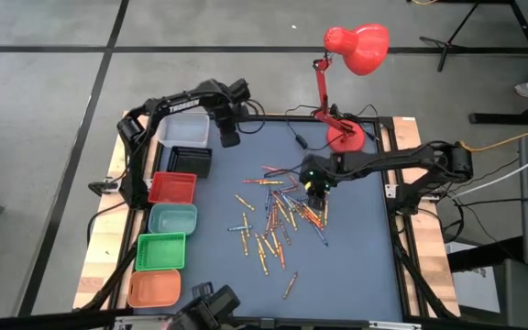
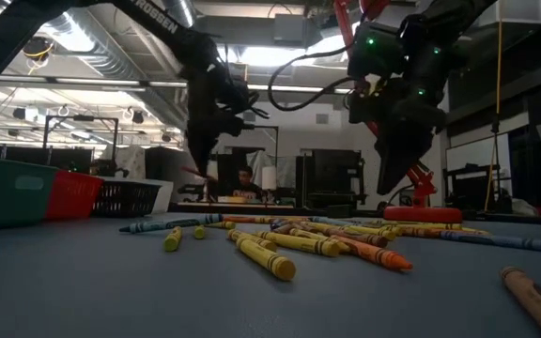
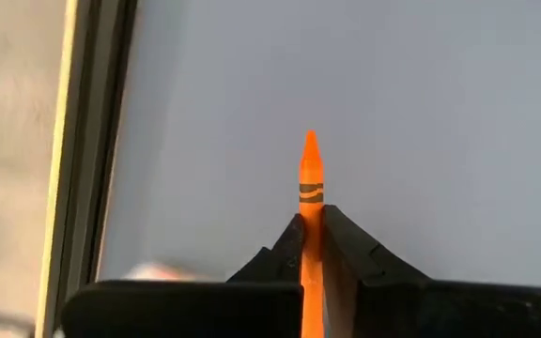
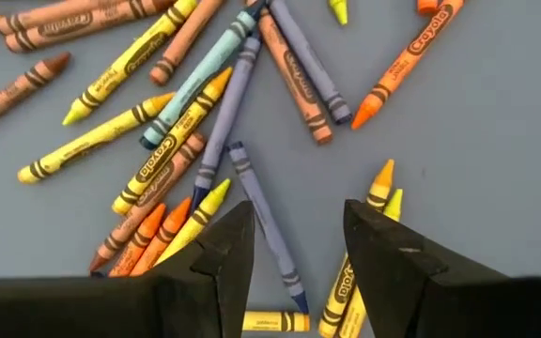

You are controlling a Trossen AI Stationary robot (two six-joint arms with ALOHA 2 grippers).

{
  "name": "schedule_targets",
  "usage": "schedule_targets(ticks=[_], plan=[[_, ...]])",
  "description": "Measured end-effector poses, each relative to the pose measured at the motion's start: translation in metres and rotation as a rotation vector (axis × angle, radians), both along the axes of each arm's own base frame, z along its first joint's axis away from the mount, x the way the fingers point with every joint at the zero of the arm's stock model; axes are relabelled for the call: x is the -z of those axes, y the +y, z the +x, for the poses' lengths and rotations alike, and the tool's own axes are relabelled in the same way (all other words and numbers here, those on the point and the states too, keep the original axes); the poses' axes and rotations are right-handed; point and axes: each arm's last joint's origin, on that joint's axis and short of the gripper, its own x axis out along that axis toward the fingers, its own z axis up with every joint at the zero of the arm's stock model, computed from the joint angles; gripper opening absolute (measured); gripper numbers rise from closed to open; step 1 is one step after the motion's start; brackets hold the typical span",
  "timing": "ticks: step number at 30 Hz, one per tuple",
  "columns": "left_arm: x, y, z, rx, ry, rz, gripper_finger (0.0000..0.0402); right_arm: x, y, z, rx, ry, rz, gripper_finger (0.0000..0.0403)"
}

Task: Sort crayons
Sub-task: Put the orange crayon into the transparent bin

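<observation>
Orange crayon point(image 3: 310, 202) pinched in the left gripper point(image 3: 312, 246), lower end lost between the fingers and past the frame edge. Blue crayon point(image 4: 267, 225) running under the right gripper point(image 4: 297, 246), both ends visible. From overhead, heaped crayons point(image 1: 282, 215) beneath that gripper small but separable by colour.

The crayons point(image 4: 242, 103) are waxy sticks in matt printed paper wrappers. The mat point(image 1: 356, 266) under them looks smooth, matt grey-blue. The bins point(image 1: 166, 251) on the left are plastic, the black one slotted-walled. The lamp point(image 1: 357, 48) at the far side has a glossy red shade. The table's edge point(image 1: 101, 246) is bare wood.
</observation>
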Motion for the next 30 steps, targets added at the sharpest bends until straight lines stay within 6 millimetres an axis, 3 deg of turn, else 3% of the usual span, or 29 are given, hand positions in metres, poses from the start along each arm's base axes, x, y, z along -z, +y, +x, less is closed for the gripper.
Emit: schedule_targets(ticks=[14, 24, 30], plan=[[-0.004, -0.002, -0.028, -0.068, 0.244, -0.057, 0.0002, 0.000, 0.006, 0.001, -0.019, -0.002, -0.007, 0.0165], [-0.037, 0.004, -0.058, -0.189, 0.259, 0.059, 0.0002, 0.000, 0.006, 0.001, -0.019, -0.002, -0.007, 0.0165], [-0.040, 0.012, -0.075, -0.321, 0.277, 0.061, 0.0002, 0.001, 0.006, -0.001, -0.019, 0.017, -0.004, 0.0165]])
